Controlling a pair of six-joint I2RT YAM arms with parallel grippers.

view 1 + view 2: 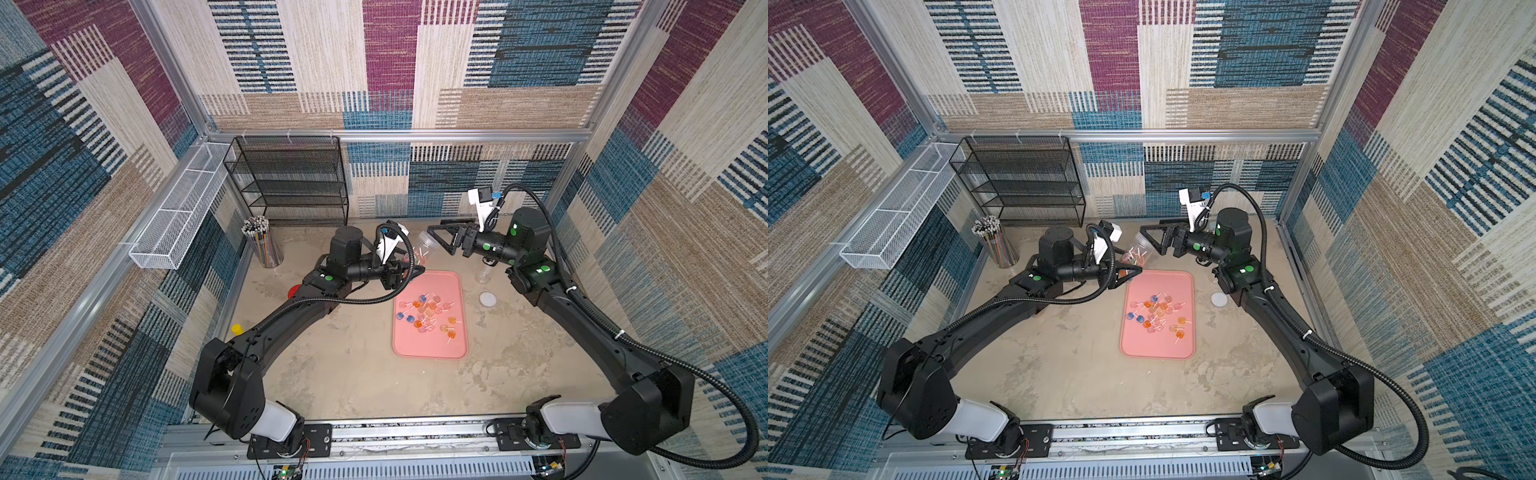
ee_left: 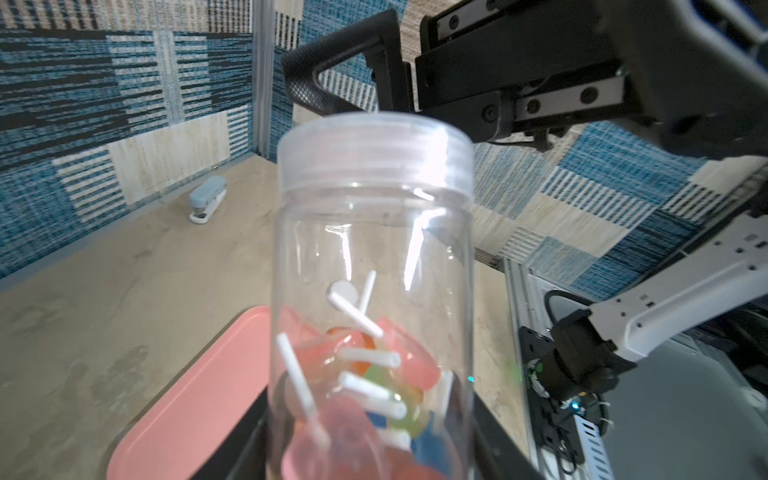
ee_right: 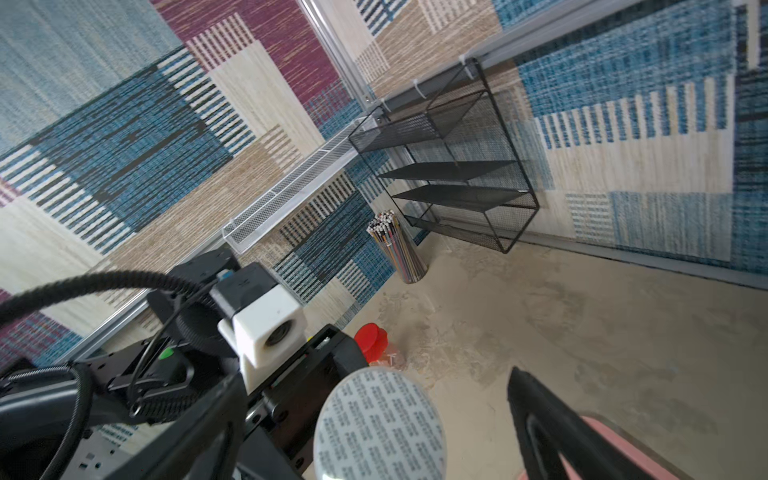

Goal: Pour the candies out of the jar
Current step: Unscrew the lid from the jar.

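Observation:
My left gripper (image 1: pixel 409 272) (image 2: pixel 370 457) is shut on the lower body of a clear plastic jar (image 1: pixel 419 249) (image 2: pixel 370 232), held tilted above the far end of the pink tray (image 1: pixel 430 349). Several candies (image 2: pixel 365 374) lie inside the jar. A round printed seal (image 3: pixel 378 424) covers its threaded mouth. My right gripper (image 1: pixel 436 237) (image 3: pixel 374 386) stands open at that mouth, one finger on each side and neither touching it. More candies (image 1: pixel 428 316) (image 1: pixel 1156 313) lie scattered on the tray in both top views.
A white lid (image 1: pixel 488 299) lies on the table right of the tray, with another clear jar (image 1: pixel 484 272) under my right arm. A pencil cup (image 1: pixel 262 245), black mesh shelf (image 1: pixel 291 183) and white basket (image 1: pixel 178 216) stand back left. A red-lidded jar (image 1: pixel 294 291) sits under my left arm. A stapler (image 2: pixel 207 199) lies by the wall.

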